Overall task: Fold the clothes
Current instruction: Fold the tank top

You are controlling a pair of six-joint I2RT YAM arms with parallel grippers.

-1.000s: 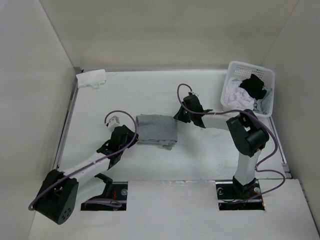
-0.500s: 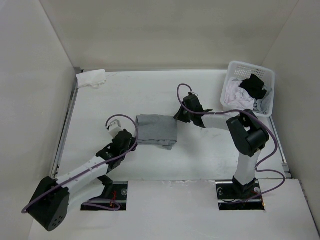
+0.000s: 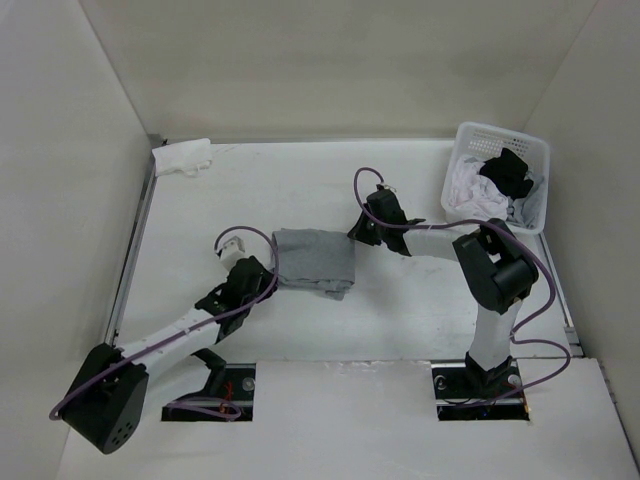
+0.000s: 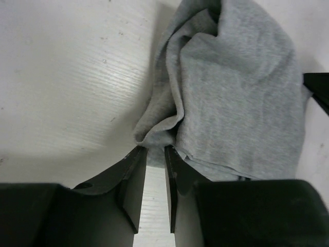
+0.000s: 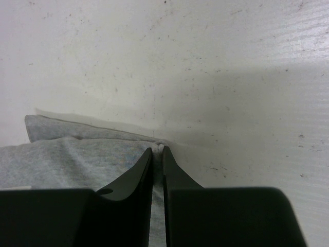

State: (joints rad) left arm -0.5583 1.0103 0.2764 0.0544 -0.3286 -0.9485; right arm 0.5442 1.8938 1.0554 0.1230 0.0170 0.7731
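Observation:
A medium-grey garment (image 3: 313, 260) of the clothes lies folded into a rough rectangle mid-table. My left gripper (image 3: 267, 281) is at its near-left corner. In the left wrist view that gripper (image 4: 155, 150) stands narrowly parted, with a bunched fold of the grey fabric (image 4: 231, 92) just beyond its tips. My right gripper (image 3: 357, 235) is at the cloth's far-right edge. In the right wrist view it (image 5: 157, 150) is shut on a thin ridge of the grey fabric (image 5: 72, 159). More clothes, white (image 3: 470, 192) and black (image 3: 508, 172), fill the basket.
A white lattice basket (image 3: 500, 127) stands at the back right by the wall. A crumpled white cloth (image 3: 182, 157) lies in the back-left corner. Walls close in the table on three sides.
My left arm has drawn back a little toward the near edge and then shifted slightly right. The grey garment and my right arm have hardly moved.

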